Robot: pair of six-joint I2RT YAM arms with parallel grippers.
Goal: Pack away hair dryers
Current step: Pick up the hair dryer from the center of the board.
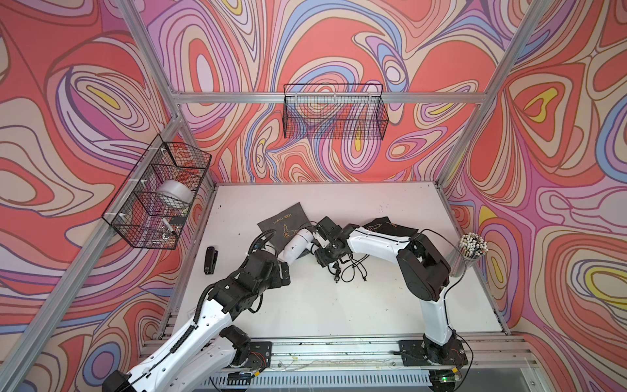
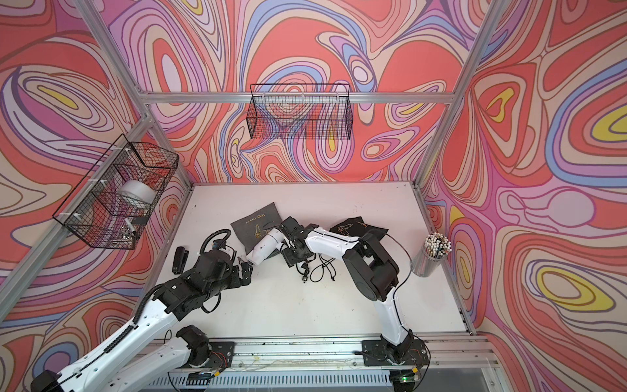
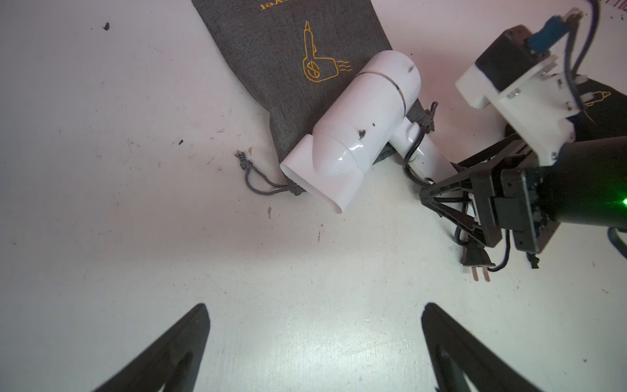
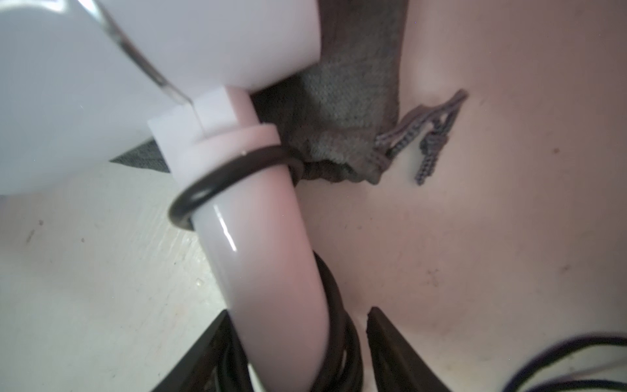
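**Top views.** The white hair dryer (image 1: 297,246) lies mid-table on the near corner of the grey pouch (image 1: 281,220). The right gripper (image 1: 319,249) is at its handle. The left gripper (image 2: 246,271) hovers just beside the nozzle end. No second dryer can be made out.

**Left wrist.** The left gripper's jaws stand wide apart over the bare table (image 3: 135,169), holding nothing. The barrel rests across the pouch mouth and pins it. The plug (image 3: 476,261) lies by the right gripper.

**Right wrist.** The handle (image 4: 271,258), wound with black cord (image 4: 220,183), passes between the right gripper's jaws. A sliver of gap shows on one side, so they do not clamp yet.

**Assessment.** The step in hand appears to be lifting the dryer off the pouch. The grip should take handle and cord together. The lift should go clear enough to free the pouch mouth for the left gripper. The trailing plug could snag the drawstring (image 4: 434,142).
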